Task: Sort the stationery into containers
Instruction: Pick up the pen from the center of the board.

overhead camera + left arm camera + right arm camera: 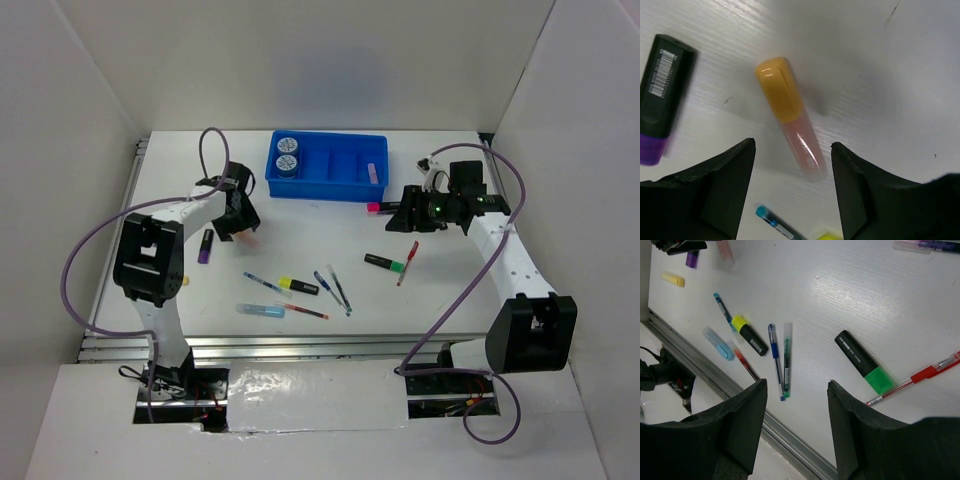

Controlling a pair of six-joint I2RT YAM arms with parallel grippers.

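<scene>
Though looking straight down from overhead, can barely make out orange-capped highlighter [252, 240], mostly covered by left gripper [243, 228]. Get it properly only from left wrist view: flat on table [310, 235], with pale pink barrel end between fingers [715, 195], touching neither. Mark left gripper spread wide, gripping nothing. Lose part of purple marker [662, 95] at left edge of same view, purple end blurred. Catch only tip of teal pen [771, 220] plus yellow sliver at bottom edge, too little to name.

Find right gripper [797, 382] also wide apart with nothing between, held above table near green highlighter [862, 362] and red pen [920, 377], cut off at right frame edge. Overhead, see pink marker [375, 208] poking out just beside right gripper, far end hidden behind it. Spot small yellow piece [673, 279] in right wrist view; can't identify, can just make it out overhead beside left arm.

Place blue tray [330, 190] at far side of table, with pink marker close to its near edge. Count two pale-blue discs [287, 152] in leftmost compartment, one purplish item [372, 172] in rightmost, too small to name. Between arms, note yellow highlighter [298, 286], blue pen [774, 360] and green pen [786, 360] side by side, pale blue marker [258, 310] near second red pen [305, 312].
</scene>
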